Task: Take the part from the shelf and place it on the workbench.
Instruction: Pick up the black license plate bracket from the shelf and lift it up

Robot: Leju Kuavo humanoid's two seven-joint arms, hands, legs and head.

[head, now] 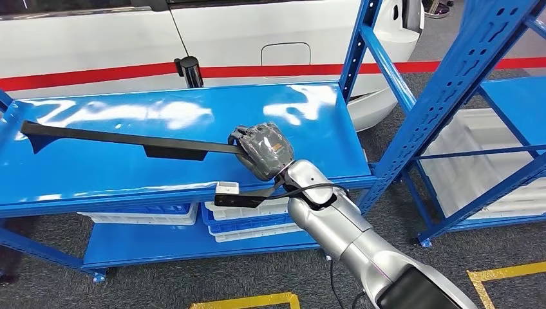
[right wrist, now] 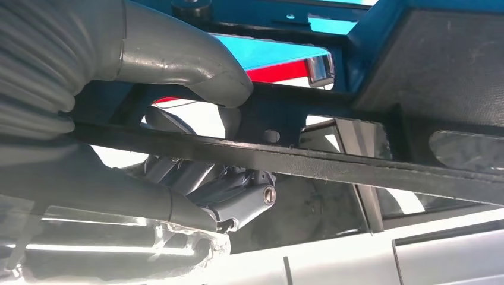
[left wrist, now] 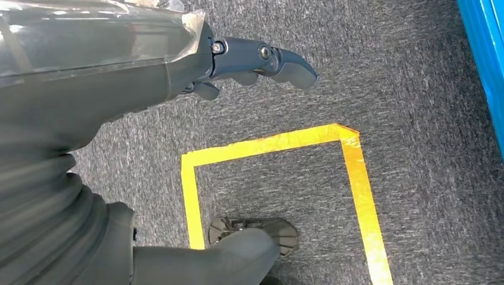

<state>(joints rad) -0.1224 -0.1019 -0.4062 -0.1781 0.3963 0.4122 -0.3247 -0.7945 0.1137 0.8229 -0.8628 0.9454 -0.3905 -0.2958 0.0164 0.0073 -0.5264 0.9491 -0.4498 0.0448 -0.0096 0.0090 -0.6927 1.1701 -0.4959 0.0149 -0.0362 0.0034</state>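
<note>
- Fingers [right wrist: 238, 199] of my right hand [head: 263, 149] are wrapped around the near-right end of the long black part [head: 116, 137]; the right wrist view shows the thumb over the strip and the fingers curled under it.
- Part lies on, or just above, the top blue shelf [head: 96, 174]. Its long axis runs left from the hand, tilted slightly toward the far side, so almost all of its length is left of the grip.
- Left hand [left wrist: 249, 65] hangs over grey carpet and yellow floor tape [left wrist: 273, 142], fingers loosely apart, holding nothing.
- Judgement: with an end grip, the far-left tip will swing wide; I should lift clear of the shelf post [head: 444, 84] before turning.
- No readable labels or writing.
</note>
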